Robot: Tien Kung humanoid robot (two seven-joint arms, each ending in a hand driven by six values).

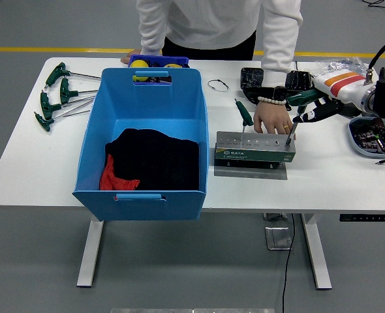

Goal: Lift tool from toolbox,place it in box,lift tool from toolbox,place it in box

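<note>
Toolbox [255, 154] sits right of the blue box [147, 140]. My right hand [313, 109] has its fingers clenched around a green-handled tool [295, 122] standing in it, a person's hand [271, 117] just beside.

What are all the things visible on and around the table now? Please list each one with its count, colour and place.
Table: one, white, fills the middle of the view.
Box: one, blue, left of centre; black cloth and red cloth inside.
T-handle tools: several, green handles, far left.
Small tray: one, dark blue, behind the box, with yellow items.
Toolbox: one, grey-green rack, right of centre.
Screwdrivers: two, green handles; one stands at the rack's left, one at its right.
Black case: one, far side.
Grey bowl: one, right edge, small parts inside.
Plastic bag: one, clear, far right.
Person's hands: two, one behind the toolbox, one by the small tray.
Right hand: black, on the right screwdriver's handle.
</note>
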